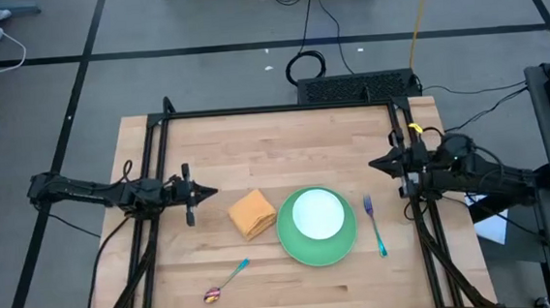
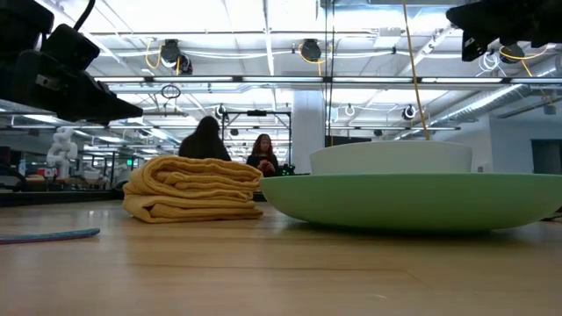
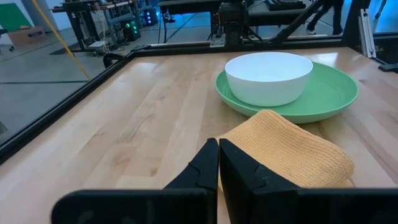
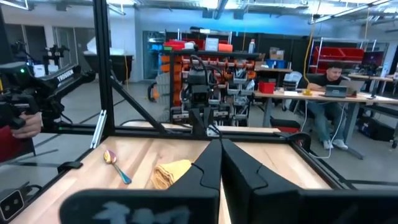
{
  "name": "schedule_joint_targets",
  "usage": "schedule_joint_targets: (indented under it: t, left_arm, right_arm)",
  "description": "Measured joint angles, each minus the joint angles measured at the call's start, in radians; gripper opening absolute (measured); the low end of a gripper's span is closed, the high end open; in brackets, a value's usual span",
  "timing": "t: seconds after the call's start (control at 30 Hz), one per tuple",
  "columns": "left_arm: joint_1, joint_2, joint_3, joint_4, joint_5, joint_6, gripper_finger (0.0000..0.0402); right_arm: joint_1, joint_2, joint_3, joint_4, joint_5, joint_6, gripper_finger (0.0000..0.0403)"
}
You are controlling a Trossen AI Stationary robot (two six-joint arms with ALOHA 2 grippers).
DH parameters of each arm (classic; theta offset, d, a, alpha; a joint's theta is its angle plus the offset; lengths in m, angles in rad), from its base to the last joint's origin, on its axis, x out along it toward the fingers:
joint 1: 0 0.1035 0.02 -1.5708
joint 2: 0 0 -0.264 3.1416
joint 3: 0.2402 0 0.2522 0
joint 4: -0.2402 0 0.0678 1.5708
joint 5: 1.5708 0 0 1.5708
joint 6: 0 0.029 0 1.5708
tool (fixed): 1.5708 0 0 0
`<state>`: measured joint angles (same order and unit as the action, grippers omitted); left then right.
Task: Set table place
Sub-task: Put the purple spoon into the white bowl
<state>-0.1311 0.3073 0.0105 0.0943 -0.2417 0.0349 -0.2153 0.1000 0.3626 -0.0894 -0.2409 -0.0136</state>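
Two arms: both parked at the table edges, nothing held, so I'd guess we're between picks.
Left gripper (image 1: pixel 205 191): sits at about 9 o'clock from the plate, jaws pressed together with no gap in its wrist view, gripping nothing.
Right gripper (image 1: pixel 377 164): at roughly 2 o'clock from the plate, jaws closed too, empty, raised off the wood.
Plate (image 1: pixel 317 228): green, low centre of the table, looks placed to me.
Bowl (image 1: pixel 317 214): white, sitting in the plate, a bit toward 12 o'clock of its middle. Done, I'd say.
Fork (image 1: pixel 374 225): lies just beside the plate at 3 o'clock, not touching it, tines pointing to 12. Looks set.
Napkin (image 1: pixel 252 214): folded, orange, just beside the plate's rim at 9 o'clock; can't tell if they touch. It's skewed, not square to the table.
Spoon (image 1: pixel 226 281): well apart from the plate at about 8 o'clock, lying diagonally near the front edge. This is the odd one out.
Step in hand: probably the spoon, maybe after straightening the napkin.
Next move: left arm is nearer; it'd need to open up, swing toward 5 o'clock from where it is, drop low and pinch that thin handle flat on the wood.
Napkin vs left jaws: just ahead of the closed tips, near, not touching.
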Motion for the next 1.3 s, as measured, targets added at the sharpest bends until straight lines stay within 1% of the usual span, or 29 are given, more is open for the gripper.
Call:
schedule_joint_targets:
  t: [0.3, 0.67, 0.83, 0.93, 1.03, 1.1, 1.17, 1.3]
  left_arm:
    - [0.0, 0.0, 0.0, -0.006, 0.0, 0.0, 0.0019]
    - [0.0, 0.0, 0.0, -0.016, 0.0, -0.004, 0.0019]
    - [0.0, 0.0, 0.0, -0.016, 0.0, -0.005, 0.0019]
    - [0.0, 0.0, 0.0, -0.016, 0.0, -0.007, 0.0019]
    - [0.0, 0.0, 0.0, -0.016, 0.0, -0.014, 0.0019]
    - [0.0, 0.0, 0.0, -0.016, 0.0, -0.015, 0.0019]
    - [0.0, 0.0, 0.0, -0.016, 0.0, -0.014, 0.0019]
    - [0.0, 0.0, 0.0, -0.016, 0.0, -0.015, 0.0019]
  right_arm:
    - [0.0, -0.023, -0.017, -0.007, 0.0, 0.013, 0.0]
    - [0.0, -0.024, -0.1, 0.018, 0.002, 0.057, 0.0]
    - [0.0, -0.024, -0.169, 0.126, 0.007, 0.132, 0.0]
    - [0.0, -0.024, -0.186, 0.131, 0.011, 0.138, 0.0]
    - [0.0, -0.024, -0.2, 0.132, 0.055, 0.156, 0.0]
    - [0.0, -0.024, -0.211, 0.133, 0.064, 0.152, 0.0]
    - [0.0, -0.024, -0.227, 0.17, 0.083, 0.151, 0.0]
    - [0.0, -0.024, -0.285, 0.303, 0.088, 0.144, 0.0]
